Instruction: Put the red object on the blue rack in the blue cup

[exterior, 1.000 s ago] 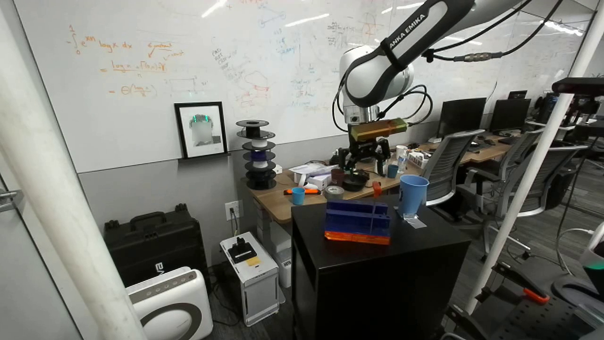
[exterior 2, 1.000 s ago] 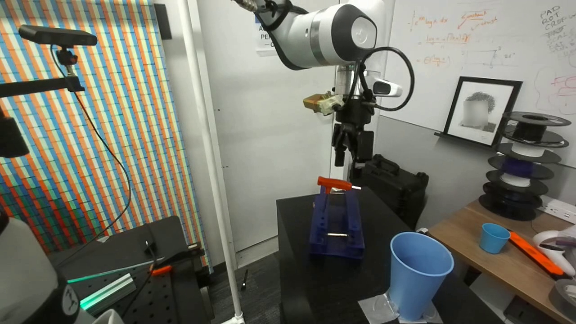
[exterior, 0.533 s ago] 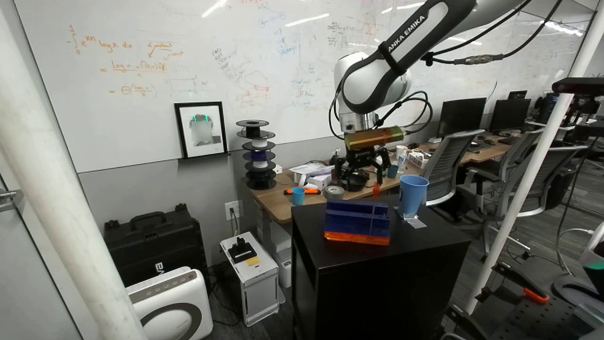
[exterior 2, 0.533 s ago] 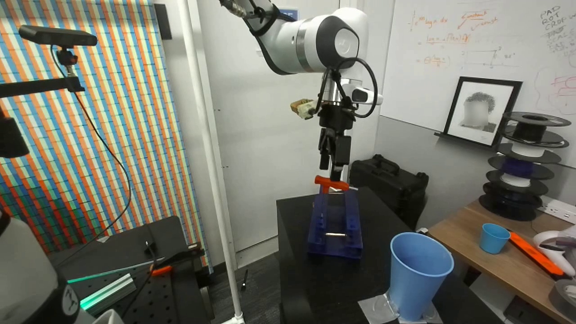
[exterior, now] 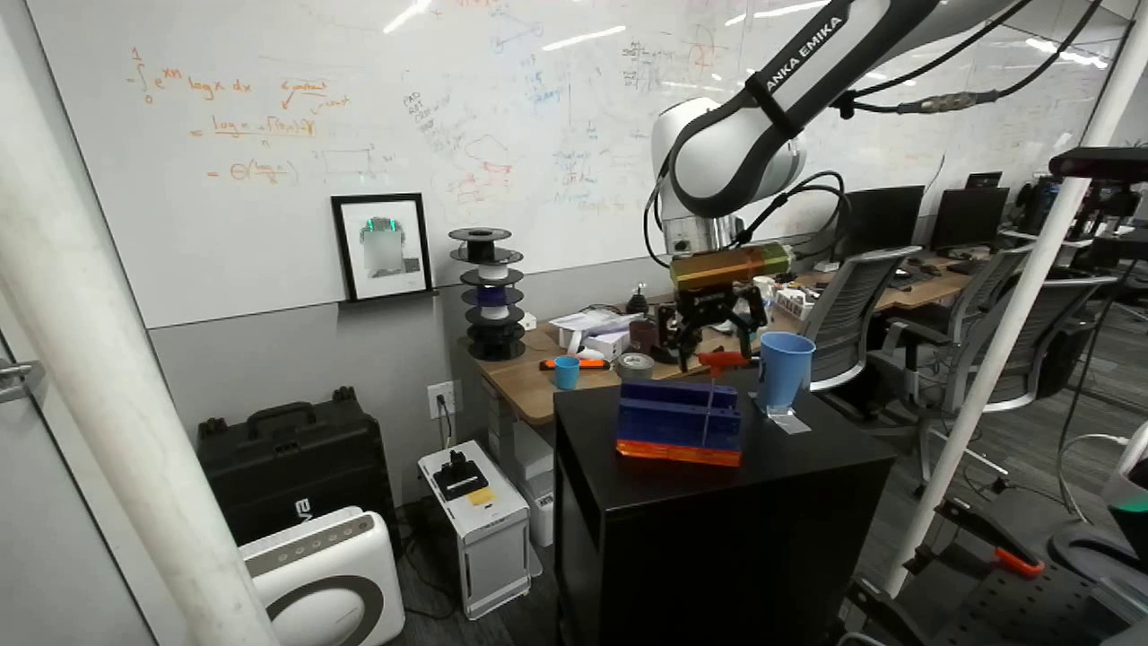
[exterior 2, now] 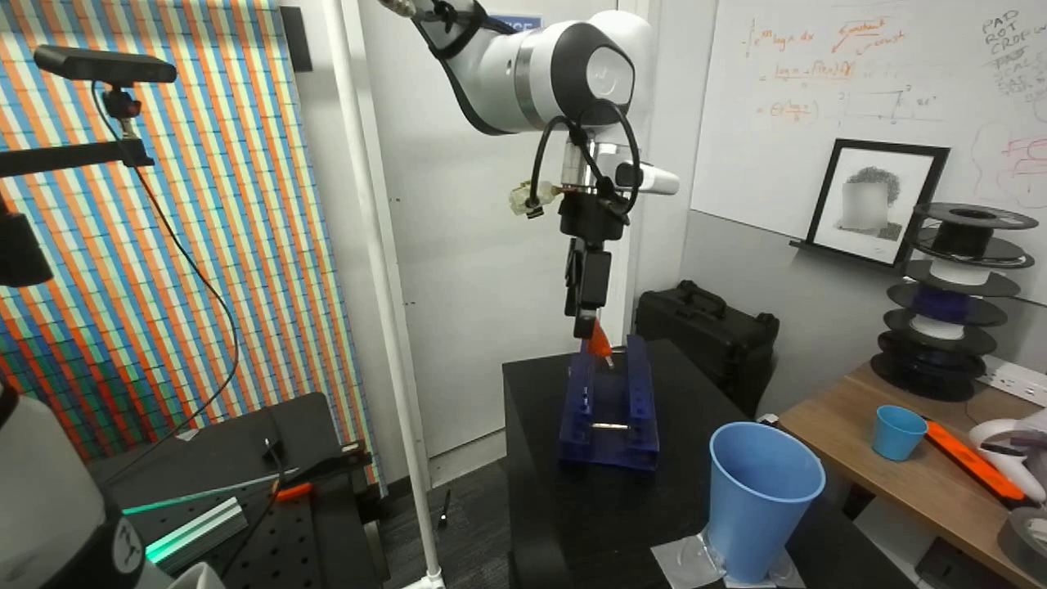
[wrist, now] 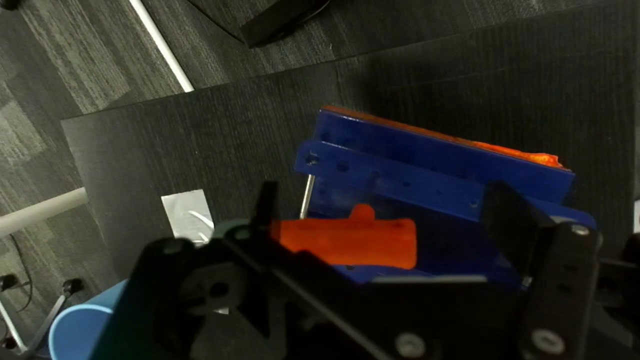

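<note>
The red object, a T-handled tool, stands upright with its shaft in the blue rack; its handle shows in both exterior views (exterior: 723,360) (exterior 2: 599,340) and in the wrist view (wrist: 350,241). The blue rack (exterior: 673,414) (exterior 2: 609,451) (wrist: 390,175) sits on a black cabinet. The light-blue cup (exterior: 784,372) (exterior 2: 754,511) (wrist: 79,332) stands upright, taped to the cabinet beside the rack. My gripper (exterior: 715,359) (wrist: 385,217) is open over the rack, fingers on either side of the handle. One finger is at or against one handle end; a gap shows at the other end.
The black cabinet top (exterior: 646,489) carries rack and cup, and its edge is close to the cup. A wooden desk (exterior 2: 826,405) behind holds a smaller blue cup (exterior: 566,372) (exterior 2: 897,433), a tape roll (exterior: 635,366) and clutter. A white pole (exterior 2: 384,286) stands near the cabinet.
My gripper has moved across over the red object. The red handle has turned about its upright shaft, and the rack shifted very slightly. The cup has not moved.
</note>
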{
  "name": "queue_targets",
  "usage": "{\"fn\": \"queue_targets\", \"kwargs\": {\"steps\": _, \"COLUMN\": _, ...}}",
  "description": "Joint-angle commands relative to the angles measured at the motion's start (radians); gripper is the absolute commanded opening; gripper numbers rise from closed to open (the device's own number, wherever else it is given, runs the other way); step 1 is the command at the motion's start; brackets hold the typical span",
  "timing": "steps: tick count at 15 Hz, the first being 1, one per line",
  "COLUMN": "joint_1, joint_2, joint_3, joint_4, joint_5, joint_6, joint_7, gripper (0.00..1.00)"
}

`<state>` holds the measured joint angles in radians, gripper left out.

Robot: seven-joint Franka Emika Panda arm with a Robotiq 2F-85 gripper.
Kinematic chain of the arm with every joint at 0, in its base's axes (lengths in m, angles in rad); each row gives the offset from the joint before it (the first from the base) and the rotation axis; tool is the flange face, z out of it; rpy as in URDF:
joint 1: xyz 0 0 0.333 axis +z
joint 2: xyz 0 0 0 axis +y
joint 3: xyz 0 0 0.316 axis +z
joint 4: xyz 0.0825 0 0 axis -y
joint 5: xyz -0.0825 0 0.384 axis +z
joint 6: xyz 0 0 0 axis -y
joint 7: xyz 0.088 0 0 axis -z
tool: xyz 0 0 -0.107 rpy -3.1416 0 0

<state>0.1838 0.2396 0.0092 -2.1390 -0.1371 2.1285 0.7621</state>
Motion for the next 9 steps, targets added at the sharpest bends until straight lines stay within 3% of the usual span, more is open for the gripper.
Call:
{"fn": "queue_targets", "kwargs": {"steps": 1, "joint_1": 0.0, "joint_2": -0.064, "joint_3": 0.013, "joint_4": -0.064, "joint_5": -0.007, "joint_6": 0.016, "joint_7": 0.038, "gripper": 1.0}}
{"fn": "queue_targets", "kwargs": {"steps": 4, "joint_1": -0.01, "joint_2": -0.086, "joint_3": 0.018, "joint_4": -0.074, "joint_5": -0.047, "joint_6": 0.009, "joint_7": -0.031, "gripper": 1.0}}
{"fn": "queue_targets", "kwargs": {"steps": 9, "joint_1": -0.024, "joint_2": -0.099, "joint_3": 0.004, "joint_4": -0.1, "joint_5": -0.091, "joint_6": 0.078, "joint_7": 0.042, "gripper": 1.0}}
